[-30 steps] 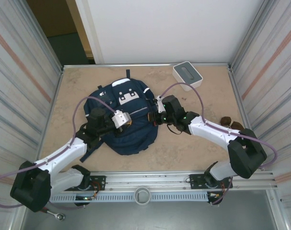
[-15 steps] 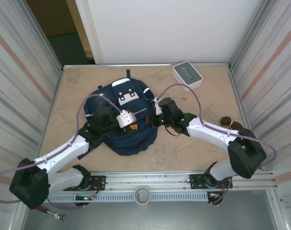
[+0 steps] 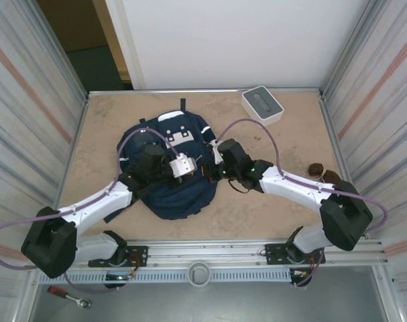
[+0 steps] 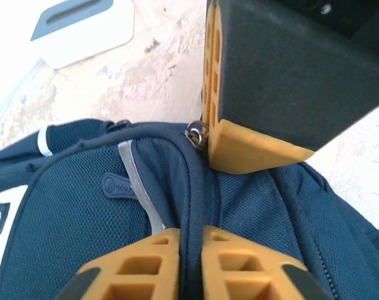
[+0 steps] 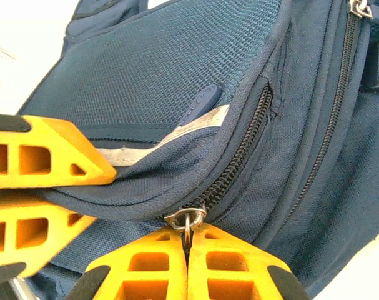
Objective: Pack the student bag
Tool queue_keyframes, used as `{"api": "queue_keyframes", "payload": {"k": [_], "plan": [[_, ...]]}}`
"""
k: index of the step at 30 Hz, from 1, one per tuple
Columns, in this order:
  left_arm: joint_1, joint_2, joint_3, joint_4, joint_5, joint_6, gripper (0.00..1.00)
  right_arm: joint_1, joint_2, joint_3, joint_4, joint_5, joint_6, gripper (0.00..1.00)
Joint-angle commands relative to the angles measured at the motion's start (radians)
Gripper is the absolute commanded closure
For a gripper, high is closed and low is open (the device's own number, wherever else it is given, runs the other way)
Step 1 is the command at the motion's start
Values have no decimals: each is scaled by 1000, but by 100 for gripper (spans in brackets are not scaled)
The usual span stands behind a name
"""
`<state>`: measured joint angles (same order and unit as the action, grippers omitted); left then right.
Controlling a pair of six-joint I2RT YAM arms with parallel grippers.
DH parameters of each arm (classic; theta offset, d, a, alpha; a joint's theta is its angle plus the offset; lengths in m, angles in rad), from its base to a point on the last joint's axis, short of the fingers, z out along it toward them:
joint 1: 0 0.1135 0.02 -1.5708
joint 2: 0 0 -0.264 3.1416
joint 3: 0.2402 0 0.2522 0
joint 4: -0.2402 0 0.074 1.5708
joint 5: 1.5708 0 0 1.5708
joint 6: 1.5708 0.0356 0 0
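Two clamped grips — left hand [image 4: 190,232] on student bag [image 5: 177,81] fabric near the zipper, right hand [image 5: 187,235] on zipper pull [image 5: 187,219] — so draw straight along the track.

I see the navy student bag [image 3: 180,200] lying flat, left of centre, its white-patched top pointing toward twelve o'clock.

A sandy, stone-patterned table [image 3: 102,127] lies in even, soft light. A plain white panel [image 3: 230,40] stands behind its far edge, and ribbed metal walls [image 3: 22,100] rise along its left and right sides. A dim opening [image 3: 76,40] shows past its far-left corner. A metal rail [image 3: 223,249] runs along its near edge.
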<state>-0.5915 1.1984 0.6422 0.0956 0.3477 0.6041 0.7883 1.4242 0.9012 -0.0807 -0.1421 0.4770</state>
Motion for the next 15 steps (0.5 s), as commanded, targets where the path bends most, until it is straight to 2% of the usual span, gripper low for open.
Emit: {"api": "queue_keyframes", "payload": {"k": [1,4,8,15], "plan": [[67,-98,-75,134,149,-3,91,-105,-36,-7,-62,-93,-51,100],[106,-153,-144,218,268,-9,93,-198,-11,-1,-91,-221,-86,100],[109,-159,-142,192,337,23,94,-249,43,50,-126,-254,-133,100],[108,-105,-91,151,449,24,94,-288,160,150,-170,-267,-115,100]]}}
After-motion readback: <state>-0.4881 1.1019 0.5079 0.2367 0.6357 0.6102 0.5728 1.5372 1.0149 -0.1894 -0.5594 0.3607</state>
